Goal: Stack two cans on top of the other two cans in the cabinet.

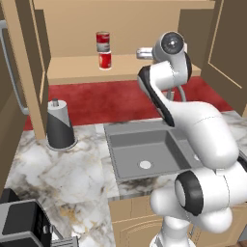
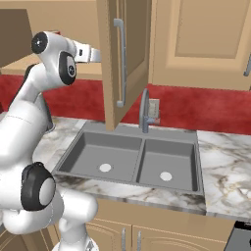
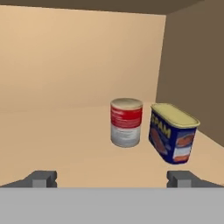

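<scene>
- Standing on the cabinet shelf, a red-and-grey can and a blue tin are seen in the hand view.
- The red-and-grey can is upright. The blue tin is just to its right and a bit nearer, and it is turned at an angle. A thin gap is seen between the two.
- The blue tin has a yellow top and is close to the cabinet's right wall.
- The gripper is spread wide, and nothing is held between its fingertips. Both cans are a little way in front of it.
- In the left base view, the gripper is seen reaching in over the shelf at its right part.
- Just left of the middle of that shelf, a stack of two cans is seen: a red-and-grey one on top of a red one with a white band.
- Below the cabinet are a red back wall, a marble counter and a grey sink.
- A dark paper towel holder stands on the counter, left of the sink.
- In the right base view, an open cabinet door hangs over the sink, and a tap stands behind it.
</scene>
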{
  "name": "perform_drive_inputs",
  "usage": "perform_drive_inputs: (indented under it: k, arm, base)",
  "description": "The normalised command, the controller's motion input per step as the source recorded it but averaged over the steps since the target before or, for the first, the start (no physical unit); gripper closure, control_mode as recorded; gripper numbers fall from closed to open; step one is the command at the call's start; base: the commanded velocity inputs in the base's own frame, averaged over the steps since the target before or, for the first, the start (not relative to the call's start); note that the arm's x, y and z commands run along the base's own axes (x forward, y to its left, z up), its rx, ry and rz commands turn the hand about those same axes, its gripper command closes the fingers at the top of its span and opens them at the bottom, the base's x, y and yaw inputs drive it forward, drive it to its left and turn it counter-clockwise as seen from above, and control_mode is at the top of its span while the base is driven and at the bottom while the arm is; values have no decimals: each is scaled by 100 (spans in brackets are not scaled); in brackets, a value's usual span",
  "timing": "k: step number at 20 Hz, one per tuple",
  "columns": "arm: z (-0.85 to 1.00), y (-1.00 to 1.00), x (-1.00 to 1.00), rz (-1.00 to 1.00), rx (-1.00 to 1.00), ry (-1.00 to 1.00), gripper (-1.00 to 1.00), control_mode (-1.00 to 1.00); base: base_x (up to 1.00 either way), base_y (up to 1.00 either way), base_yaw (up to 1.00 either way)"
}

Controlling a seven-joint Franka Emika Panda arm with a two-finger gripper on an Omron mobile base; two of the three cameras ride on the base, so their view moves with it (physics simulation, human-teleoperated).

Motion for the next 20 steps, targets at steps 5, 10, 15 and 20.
perform_drive_inputs:
  k: [5,10,15,20]
  arm:
    - [-5,-8,19,-5,0,2,-100,-100]
    - [-3,0,28,-3,1,4,-100,-100]
    - [0,0,23,-3,2,7,-100,-100]
    - [-4,0,22,-5,0,5,-100,-100]
  base:
    - [0,0,0]
    - [0,0,0]
    - [0,0,0]
    - [0,0,0]
